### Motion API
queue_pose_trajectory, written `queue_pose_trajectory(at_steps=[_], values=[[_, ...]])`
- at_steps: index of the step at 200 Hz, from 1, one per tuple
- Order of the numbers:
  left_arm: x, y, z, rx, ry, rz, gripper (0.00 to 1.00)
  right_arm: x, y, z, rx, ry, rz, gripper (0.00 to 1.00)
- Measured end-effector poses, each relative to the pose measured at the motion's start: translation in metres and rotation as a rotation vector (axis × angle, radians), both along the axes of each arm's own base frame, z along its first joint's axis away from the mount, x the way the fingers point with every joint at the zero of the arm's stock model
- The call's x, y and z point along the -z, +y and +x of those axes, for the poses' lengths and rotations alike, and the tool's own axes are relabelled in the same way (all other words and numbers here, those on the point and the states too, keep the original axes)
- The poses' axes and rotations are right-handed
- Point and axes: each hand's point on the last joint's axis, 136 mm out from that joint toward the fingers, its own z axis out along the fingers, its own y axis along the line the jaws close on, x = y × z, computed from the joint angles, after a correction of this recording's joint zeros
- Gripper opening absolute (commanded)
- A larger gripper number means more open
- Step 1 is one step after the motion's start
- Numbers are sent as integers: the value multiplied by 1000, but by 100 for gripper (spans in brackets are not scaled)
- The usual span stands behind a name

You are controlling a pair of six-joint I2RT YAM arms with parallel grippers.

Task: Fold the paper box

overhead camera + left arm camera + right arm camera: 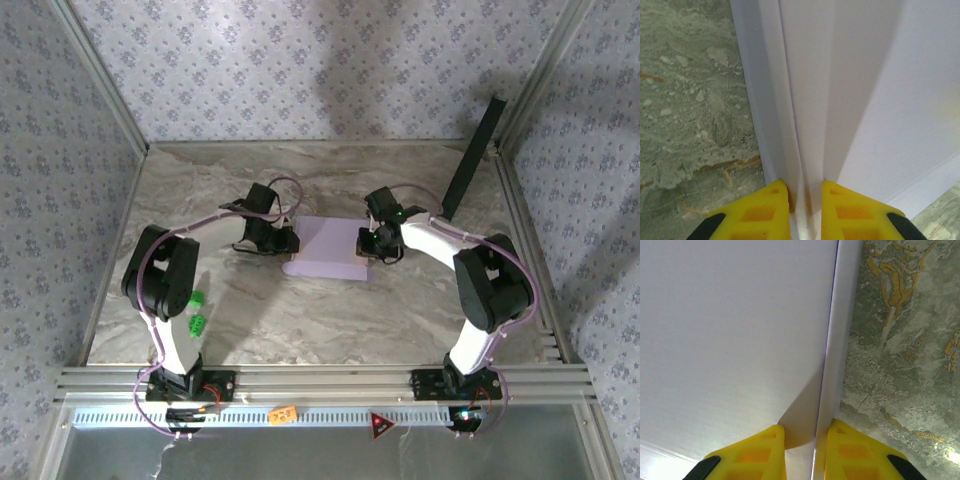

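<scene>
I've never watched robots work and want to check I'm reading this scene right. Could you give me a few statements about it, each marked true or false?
1. The box lies between the left gripper and the right gripper. True.
2. The upper face of the box is green. False: it is pale lavender.
3. The left gripper's fingers stand on either side of a raised wall of the box. True.
4. The black panel lies flat on the box. False: it leans in the far right corner, apart from the box.
5. Some green blocks sit on the table, near its left side. True.
</scene>
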Motion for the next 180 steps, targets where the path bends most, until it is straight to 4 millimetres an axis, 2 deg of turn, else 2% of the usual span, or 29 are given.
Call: queue_pose_trajectory(at_steps=[21, 40, 54, 71, 96, 127, 158, 180], values=[[0, 7, -15, -10, -3, 16, 12, -1, 5, -8, -21, -12, -11, 12], [0, 15, -38, -18, 6, 36, 14, 0, 12, -27, -52, -10, -21, 13], [0, 20, -58, -21, 17, 45, 17, 0, 17, -43, -77, -5, -23, 18], [1, 26, -83, -21, 34, 45, 31, 0, 23, -60, -102, 4, -19, 33], [1, 32, -105, -5, 54, 40, 50, 0, 32, -76, -144, 27, -12, 43], [-14, 37, -95, -16, 20, -4, 58, -5, 33, -76, -155, 45, 19, 46], [-37, 45, -64, -50, -49, -38, 60, -23, 29, -48, -130, 11, 69, 46], [-49, 42, -43, -49, -84, -60, 60, -25, 27, -29, -117, 8, 89, 46]])
